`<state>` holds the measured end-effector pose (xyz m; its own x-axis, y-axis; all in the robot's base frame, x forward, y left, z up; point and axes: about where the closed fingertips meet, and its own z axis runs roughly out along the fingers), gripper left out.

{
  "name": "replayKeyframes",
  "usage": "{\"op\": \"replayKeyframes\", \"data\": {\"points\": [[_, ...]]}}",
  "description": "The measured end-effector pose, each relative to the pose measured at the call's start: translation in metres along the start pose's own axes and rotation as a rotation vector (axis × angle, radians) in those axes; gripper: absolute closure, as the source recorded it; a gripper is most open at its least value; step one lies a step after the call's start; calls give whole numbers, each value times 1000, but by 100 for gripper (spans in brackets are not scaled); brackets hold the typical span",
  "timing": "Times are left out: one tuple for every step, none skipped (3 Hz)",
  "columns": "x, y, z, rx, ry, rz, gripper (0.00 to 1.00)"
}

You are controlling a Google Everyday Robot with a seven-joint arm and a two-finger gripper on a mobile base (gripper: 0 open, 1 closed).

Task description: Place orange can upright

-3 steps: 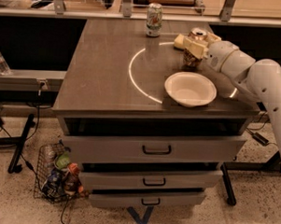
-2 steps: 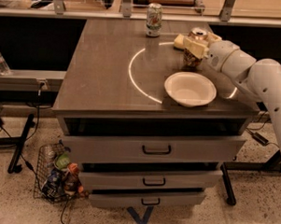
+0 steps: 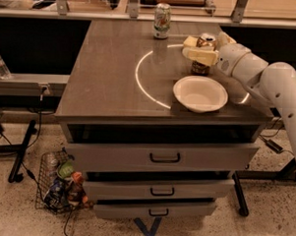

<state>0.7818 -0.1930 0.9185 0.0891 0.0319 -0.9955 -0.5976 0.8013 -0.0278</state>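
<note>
1. Wire basket (image 3: 56, 185): on the floor, well to the lower left of the white bowl (image 3: 201, 93). It holds several bottles and containers.

2. Table (image 3: 106, 69): dark top that carries the white bowl. Three drawers (image 3: 165, 157) are stacked below the top and in front of the bowl. All three stand pulled out a little.

3. White circle marking (image 3: 139, 85): printed on the tabletop. Its arc runs to the left of the white bowl and passes under it.

4. White-and-green can (image 3: 162, 20): upright at the far edge of the table, behind and to the left of the white bowl, well apart from it.

5. Gripper (image 3: 194, 48): just behind the white bowl, above the tabletop. Its cream fingers (image 3: 202, 57) point left, and the jaws are open around the orange can (image 3: 201, 68).

6. Orange can: upright between the fingers, just behind the white bowl and apart from its rim. The silver top shows above the fingers and the dark lower body shows below them. Whether the base touches the tabletop cannot be told.

7. White bowl: open side up, near the front right corner of the table.

8. Arm (image 3: 267, 81): white, reaching in from the right of the white bowl and passing behind the bowl's right rim to the gripper.
</note>
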Motion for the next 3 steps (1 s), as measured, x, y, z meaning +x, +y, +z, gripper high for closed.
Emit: {"op": "replayKeyframes", "data": {"points": [[-3, -1, -4, 8, 12, -7, 0], [-28, -13, -26, 39, 47, -50, 0], [-101, -30, -59, 104, 47, -152, 0]]}}
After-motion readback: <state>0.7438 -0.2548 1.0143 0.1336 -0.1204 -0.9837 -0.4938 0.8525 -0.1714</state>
